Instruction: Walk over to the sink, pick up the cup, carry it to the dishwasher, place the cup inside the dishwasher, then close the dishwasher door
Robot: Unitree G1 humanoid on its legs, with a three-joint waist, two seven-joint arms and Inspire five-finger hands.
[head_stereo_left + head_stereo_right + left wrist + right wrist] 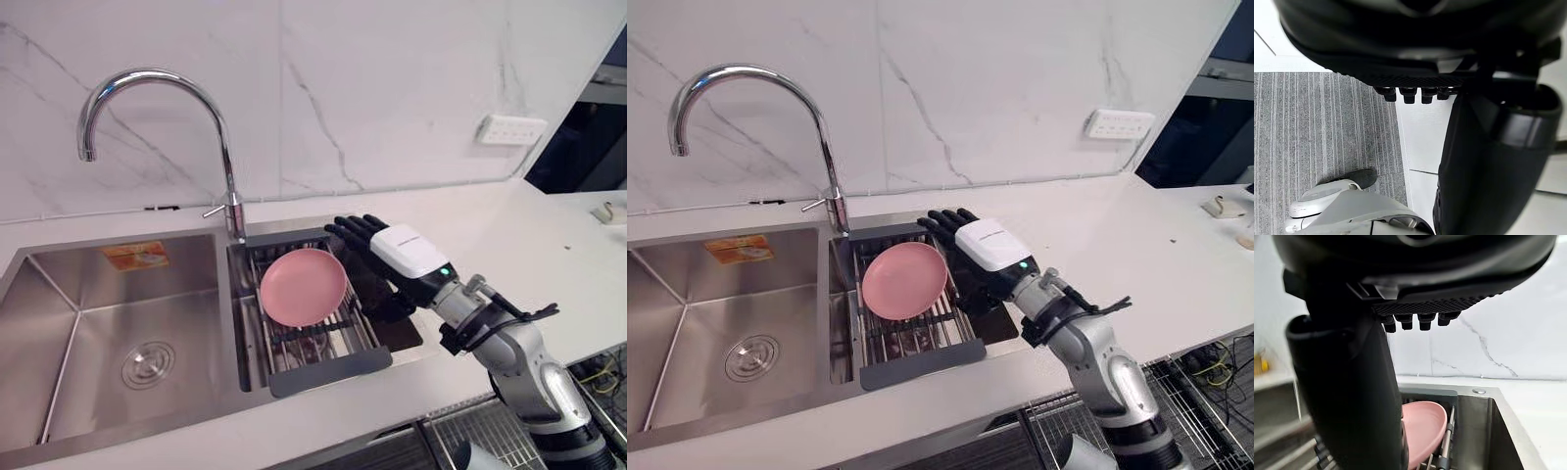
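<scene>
The cup's place cannot be told from these views; the crockery that is seen is a pink plate [302,286], leaned on edge in a dark dish rack [328,370] that is set across the right side of the steel sink [59,294], just below the curved faucet [157,78]. The right hand [404,253] is held low over the rack, just beside the plate's right edge and apart from it as far as can be seen; its fingers [355,229] are stretched forward and relaxed, and nothing is held in them. The left hand [1415,44] is hung at the robot's side over grey carpet [1327,122], its fingers loose and empty. Around the sink lies a white countertop [509,245], backed by a marbled wall bearing a socket [510,129]. A wire rack [485,436] is glimpsed below the counter's front edge and is judged to belong to the open dishwasher. The walk to the sink is judged complete; the grasp is not yet made, and the carrying, the placing in the dishwasher and the closing of the door are all left.
</scene>
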